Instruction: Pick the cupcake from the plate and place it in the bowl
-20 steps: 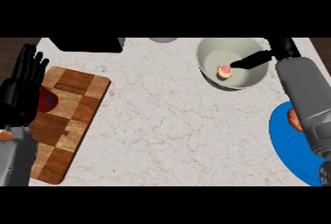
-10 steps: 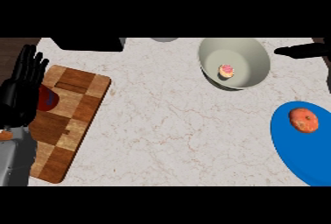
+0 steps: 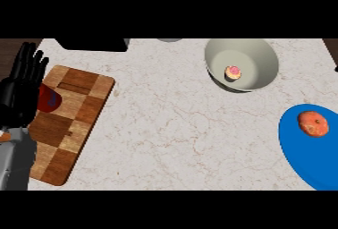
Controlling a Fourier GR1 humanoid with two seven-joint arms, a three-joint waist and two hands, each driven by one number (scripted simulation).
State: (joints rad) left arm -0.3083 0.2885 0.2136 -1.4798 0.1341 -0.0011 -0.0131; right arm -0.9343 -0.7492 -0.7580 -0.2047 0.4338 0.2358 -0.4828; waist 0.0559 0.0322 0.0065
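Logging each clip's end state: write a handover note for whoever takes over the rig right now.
Left hand: open, fingers up, resting at the view's left edge by the wooden cutting board.
Right hand: not in view.
Cupcake: inside the pale bowl, upper right of the counter.
Blue plate: at the right edge, holding only a round orange item.
Done: cupcake is in the bowl.
Left: nothing visible remains for the task.

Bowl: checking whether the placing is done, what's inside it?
The cupcake sits in the bowl, pink top showing, nothing else beside it. Only the bowl floor beneath it is covered.
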